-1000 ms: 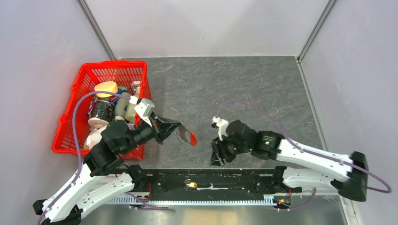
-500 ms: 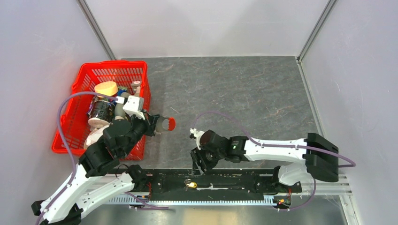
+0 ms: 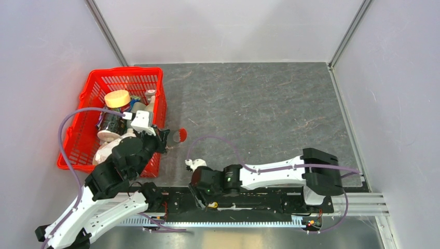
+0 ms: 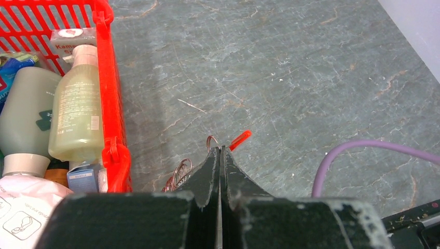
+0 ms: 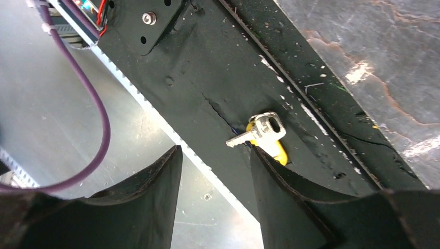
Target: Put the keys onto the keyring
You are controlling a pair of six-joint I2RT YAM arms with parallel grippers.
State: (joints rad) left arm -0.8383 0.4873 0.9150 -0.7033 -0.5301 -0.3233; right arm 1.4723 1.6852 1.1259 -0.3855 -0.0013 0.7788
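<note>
From above, the left gripper (image 3: pixel 167 139) sits just off the right wall of the red basket (image 3: pixel 129 78), which stands at the left edge of the table (image 3: pixel 270 104). It is clenched on the keyring (image 3: pixel 179 136), whose red tag (image 3: pixel 181 136) sticks out past the fingertips toward the table's middle. The basket is crowded with bottles and tubs. The right arm stretches leftward along the near edge, its gripper (image 3: pixel 200 193) over the black rail (image 3: pixel 259 203) that runs between the two arm bases. The key (image 3: pixel 210 205), a tiny gold-yellow speck from here, lies on that rail just beside the gripper and well apart from the keyring

From the left wrist, the two black fingers (image 4: pixel 210 171) are pressed flat together. A thin wire loop and the red tag poke out at their tips, and more copper-coloured wire coils (image 4: pixel 179 174) show against the fingers' left side. In the basket lie a pale green pump bottle (image 4: pixel 78 109) and a grey-green bottle (image 4: pixel 26 109). A purple cable (image 4: pixel 373 148) crosses at the right

From the right wrist, the fingers (image 5: pixel 150 207) stand apart with nothing between them. The key lies on the rail just past the tips, silvery over a yellow piece, right beside one finger; whether they touch I cannot tell
</note>
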